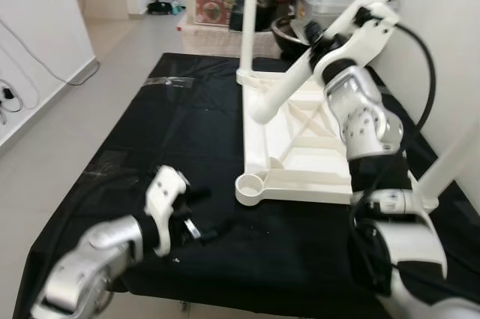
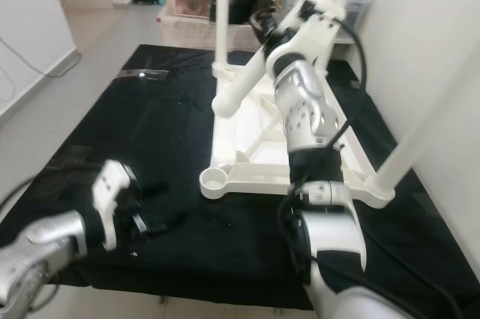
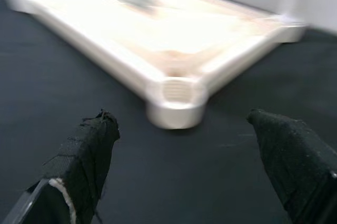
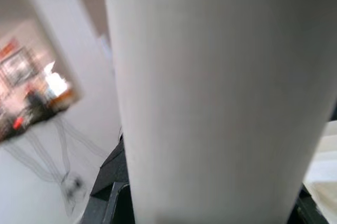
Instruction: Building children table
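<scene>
Right hand gripping white table leg, left hand wide, facing tabletop corner socket.

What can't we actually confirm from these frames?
- Right tool's fingertips: the white table leg sits right against the right wrist camera and covers them.
- Upper end of that leg: cut off by the top edge in the eye views.
- Detail inside the empty corner socket: left wrist view is motion-blurred. The left tool is open, short of it.
- Items behind the tabletop: too small and blurred.
</scene>
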`<state>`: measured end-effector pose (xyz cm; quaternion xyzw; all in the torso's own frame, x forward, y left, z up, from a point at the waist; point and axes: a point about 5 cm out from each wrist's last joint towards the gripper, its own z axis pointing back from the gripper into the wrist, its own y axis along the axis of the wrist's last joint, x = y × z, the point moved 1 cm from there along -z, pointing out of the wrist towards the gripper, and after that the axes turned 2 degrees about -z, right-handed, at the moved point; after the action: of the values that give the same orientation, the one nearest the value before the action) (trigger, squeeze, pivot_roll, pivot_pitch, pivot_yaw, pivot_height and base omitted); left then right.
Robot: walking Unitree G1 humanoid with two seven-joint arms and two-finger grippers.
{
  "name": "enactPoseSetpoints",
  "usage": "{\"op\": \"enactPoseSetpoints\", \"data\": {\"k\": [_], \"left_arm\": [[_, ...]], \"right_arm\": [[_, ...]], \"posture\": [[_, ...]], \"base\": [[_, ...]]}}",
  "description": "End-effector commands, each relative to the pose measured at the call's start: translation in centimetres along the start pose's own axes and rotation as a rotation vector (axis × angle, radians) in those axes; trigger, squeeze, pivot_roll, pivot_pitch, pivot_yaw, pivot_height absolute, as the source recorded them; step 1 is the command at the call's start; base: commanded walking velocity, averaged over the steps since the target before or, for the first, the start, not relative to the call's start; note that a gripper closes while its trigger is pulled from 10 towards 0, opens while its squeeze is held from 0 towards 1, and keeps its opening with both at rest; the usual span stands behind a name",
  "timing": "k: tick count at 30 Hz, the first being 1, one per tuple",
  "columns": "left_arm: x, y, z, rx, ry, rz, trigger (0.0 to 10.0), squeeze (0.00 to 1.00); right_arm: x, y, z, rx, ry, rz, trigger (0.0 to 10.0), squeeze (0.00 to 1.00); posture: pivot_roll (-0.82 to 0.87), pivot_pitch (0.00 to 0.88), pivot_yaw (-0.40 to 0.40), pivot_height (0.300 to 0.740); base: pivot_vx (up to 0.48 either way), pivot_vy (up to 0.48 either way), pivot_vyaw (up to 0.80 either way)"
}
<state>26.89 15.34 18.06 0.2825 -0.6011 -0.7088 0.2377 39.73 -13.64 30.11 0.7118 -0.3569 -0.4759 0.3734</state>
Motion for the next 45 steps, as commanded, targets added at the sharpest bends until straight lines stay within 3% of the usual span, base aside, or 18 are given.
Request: {"op": "enactPoseSetpoints", "data": {"k": [1, 5, 8, 11, 18, 22, 26, 27, 38, 45], "left_arm": [[-0.6, 0.4, 0.3, -0.004, 0.032, -0.041, 10.0, 0.00], [-2.8, 1.7, 0.9, -0.021, 0.142, -0.140, 10.0, 0.00], [-3.3, 2.0, 0.9, -0.018, 0.164, -0.155, 10.0, 0.00], [-3.3, 1.9, 0.7, -0.017, 0.155, -0.148, 10.0, 0.00], [-2.6, 1.0, -0.7, -0.019, 0.097, -0.109, 10.0, 0.00], [-2.0, 1.2, -1.5, -0.008, 0.018, -0.104, 10.0, 0.00], [-2.0, 1.3, -1.9, -0.007, -0.001, -0.118, 10.0, 0.00], [-2.2, 1.5, -2.4, -0.005, 0.000, -0.144, 10.0, 0.00], [-2.6, 1.4, -3.1, -0.006, 0.006, -0.153, 10.0, 0.00], [-2.5, 0.9, -3.9, -0.001, -0.024, -0.105, 10.0, 0.00]], "right_arm": [[-0.6, 0.6, 0.3, 0.002, 0.065, 0.027, 0.0, 0.00], [-0.6, 0.8, 1.6, -0.045, 0.216, 0.084, 0.0, 0.00], [-0.5, 1.2, 2.2, -0.053, 0.266, 0.102, 0.0, 0.00], [-0.7, 1.6, 2.5, -0.054, 0.288, 0.095, 0.0, 0.00], [-3.5, 1.8, 4.2, -0.081, 0.431, 0.021, 0.0, 0.00], [-6.0, 0.1, 4.8, -0.130, 0.518, -0.014, 0.0, 0.00], [-6.9, -0.6, 5.0, -0.157, 0.550, -0.026, 0.0, 0.00], [-7.9, -1.5, 5.3, -0.196, 0.586, -0.031, 0.0, 0.00], [-9.5, -1.9, 6.0, -0.240, 0.651, -0.054, 0.0, 0.00], [-11.2, -1.4, 7.2, -0.240, 0.766, -0.093, 0.0, 0.00]], "posture": [[0.08, 0.000, -0.073, 0.740], [0.08, 0.000, -0.071, 0.740], [0.07, 0.000, -0.065, 0.740], [0.06, 0.000, -0.059, 0.740], [0.04, 0.000, -0.045, 0.740], [0.03, 0.000, -0.040, 0.740], [0.03, 0.000, -0.040, 0.740], [0.04, 0.000, -0.043, 0.740], [0.03, 0.000, -0.041, 0.740], [0.02, 0.000, -0.035, 0.740]], "base": [[0.000, 0.000, 0.00], [0.000, 0.000, 0.00], [0.000, 0.000, 0.00], [0.000, 0.000, 0.00], [0.000, 0.000, 0.00], [0.000, 0.000, 0.00], [0.000, 0.000, 0.00], [0.000, 0.000, 0.00], [0.000, 0.000, 0.00], [0.000, 0.000, 0.00]]}}
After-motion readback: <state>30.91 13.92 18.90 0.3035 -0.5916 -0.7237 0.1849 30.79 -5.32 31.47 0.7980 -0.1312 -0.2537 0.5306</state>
